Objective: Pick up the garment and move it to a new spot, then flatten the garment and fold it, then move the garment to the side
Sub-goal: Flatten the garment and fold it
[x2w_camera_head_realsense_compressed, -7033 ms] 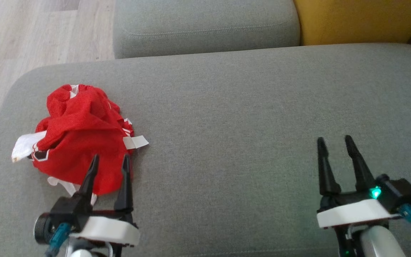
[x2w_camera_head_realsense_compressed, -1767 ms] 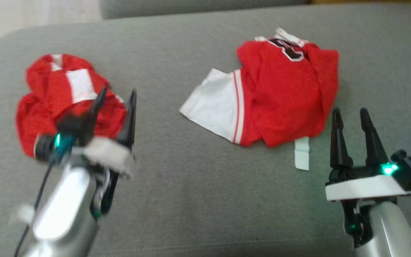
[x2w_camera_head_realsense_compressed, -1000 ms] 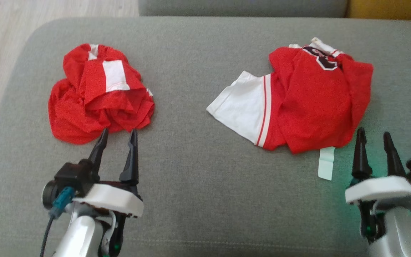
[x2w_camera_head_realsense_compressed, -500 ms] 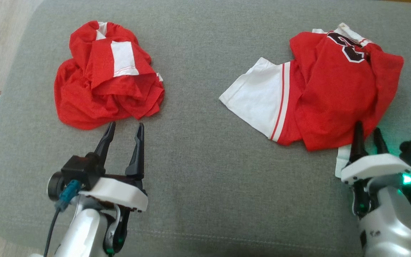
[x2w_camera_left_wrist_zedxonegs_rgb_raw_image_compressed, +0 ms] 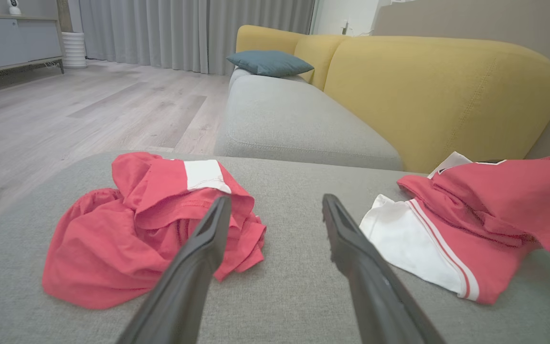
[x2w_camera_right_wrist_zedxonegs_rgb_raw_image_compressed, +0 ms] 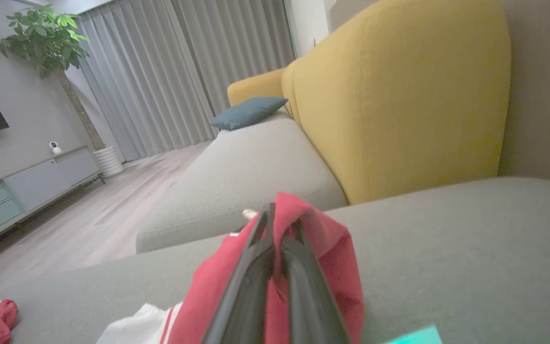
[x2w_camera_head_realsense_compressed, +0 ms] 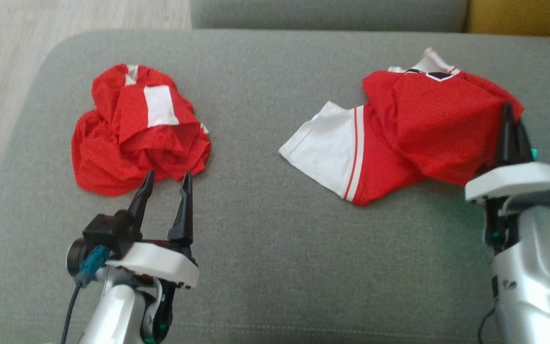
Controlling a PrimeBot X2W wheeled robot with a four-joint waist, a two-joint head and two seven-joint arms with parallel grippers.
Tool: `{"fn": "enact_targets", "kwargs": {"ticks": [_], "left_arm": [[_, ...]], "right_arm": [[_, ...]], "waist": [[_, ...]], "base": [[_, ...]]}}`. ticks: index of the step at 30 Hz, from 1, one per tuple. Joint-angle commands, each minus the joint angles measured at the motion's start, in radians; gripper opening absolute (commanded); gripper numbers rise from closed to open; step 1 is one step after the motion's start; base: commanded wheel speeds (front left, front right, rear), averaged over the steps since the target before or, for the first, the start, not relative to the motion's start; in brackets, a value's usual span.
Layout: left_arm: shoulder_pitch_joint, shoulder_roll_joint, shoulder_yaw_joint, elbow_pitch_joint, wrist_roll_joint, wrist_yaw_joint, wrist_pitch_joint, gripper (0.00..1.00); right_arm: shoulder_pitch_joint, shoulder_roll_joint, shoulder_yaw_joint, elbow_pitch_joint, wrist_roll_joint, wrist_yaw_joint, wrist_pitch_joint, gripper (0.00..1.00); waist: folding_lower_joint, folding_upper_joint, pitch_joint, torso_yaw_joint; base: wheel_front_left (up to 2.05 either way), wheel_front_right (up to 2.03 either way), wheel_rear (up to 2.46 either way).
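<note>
Red mesh jersey (x2w_camera_head_realsense_compressed: 428, 129) lies at about 2 o'clock on the grey sofa cushion (x2w_camera_head_realsense_compressed: 275, 248), with its white sleeve (x2w_camera_head_realsense_compressed: 325, 148) spread flat toward 9 o'clock. A red stripe runs along the seam where the white meets the red. At the jersey's 12 o'clock edge, by the collar, a sliver of a dark, white-edged patch (x2w_camera_head_realsense_compressed: 430, 74) peeks from a fold, too little of it to read.

The right jaws are clenched on the jersey's 3 o'clock edge. Their dark fingers (x2w_camera_head_realsense_compressed: 509, 138) are pressed together and the cloth there is drawn up into a peak off the cushion. In the right wrist view, red fabric drapes over both sides of the closed tips.

The left jaws stand released and wide apart, grasping nothing. Their fingertips (x2w_camera_head_realsense_compressed: 185, 191) are at the 6 o'clock edge of a second, crumpled red garment (x2w_camera_head_realsense_compressed: 136, 134) at 10 o'clock on the cushion. Whether they touch it I cannot tell. The jersey lies well apart from them, toward 3 o'clock.
</note>
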Motion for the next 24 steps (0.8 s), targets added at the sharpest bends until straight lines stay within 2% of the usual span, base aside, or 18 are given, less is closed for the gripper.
{"fn": "enact_targets", "kwargs": {"ticks": [1,6,9,17,18,19,22,24], "left_arm": [[-0.01,-0.002,0.045,-0.03,0.008,-0.003,-0.012,1.0],[0.014,-0.013,0.06,-0.033,0.004,-0.004,-0.012,1.0],[0.024,-0.018,0.067,-0.035,0.003,-0.005,-0.012,1.0],[0.04,-0.025,0.088,-0.039,-0.001,-0.008,-0.012,1.0],[0.041,-0.026,0.088,-0.04,-0.002,-0.009,-0.012,1.0],[0.041,-0.027,0.088,-0.039,-0.002,-0.011,-0.012,1.0],[0.039,-0.028,0.086,-0.037,-0.001,-0.013,-0.012,1.0],[0.037,-0.028,0.088,-0.038,0.0,-0.012,-0.012,1.0]], "right_arm": [[-0.056,-0.005,0.015,-0.08,-0.029,-0.001,0.025,0.0],[-0.083,-0.006,-0.047,-0.224,-0.128,-0.001,0.164,0.0],[-0.078,-0.034,-0.079,-0.297,-0.185,-0.001,0.267,0.0],[0.016,-0.115,-0.22,-0.394,-0.209,-0.001,0.573,0.0],[0.034,-0.126,-0.237,-0.4,-0.238,-0.001,0.594,0.94],[0.044,-0.126,-0.266,-0.406,-0.263,-0.001,0.605,1.0],[0.064,-0.122,-0.282,-0.419,-0.319,-0.001,0.604,1.0],[0.068,-0.093,-0.293,-0.435,-0.345,-0.001,0.59,1.0]], "waist": [[0.0,-0.0001,-0.041,-0.016],[0.0,-0.0001,-0.082,-0.019],[0.0,-0.0001,-0.091,-0.02],[0.0,-0.0001,-0.102,-0.028],[0.0,-0.0001,-0.101,-0.031],[0.0,-0.0001,-0.099,-0.033],[0.0,-0.0001,-0.098,-0.038],[0.0,-0.0001,-0.096,-0.046]], "base": [[0.0,0.0,0.0],[0.0,0.0,0.0],[0.0,0.0,0.0],[0.0,0.0,0.0],[0.0,0.0,0.0],[0.0,0.0,0.0],[0.0,0.0,0.0],[0.0,0.0,0.0]]}}
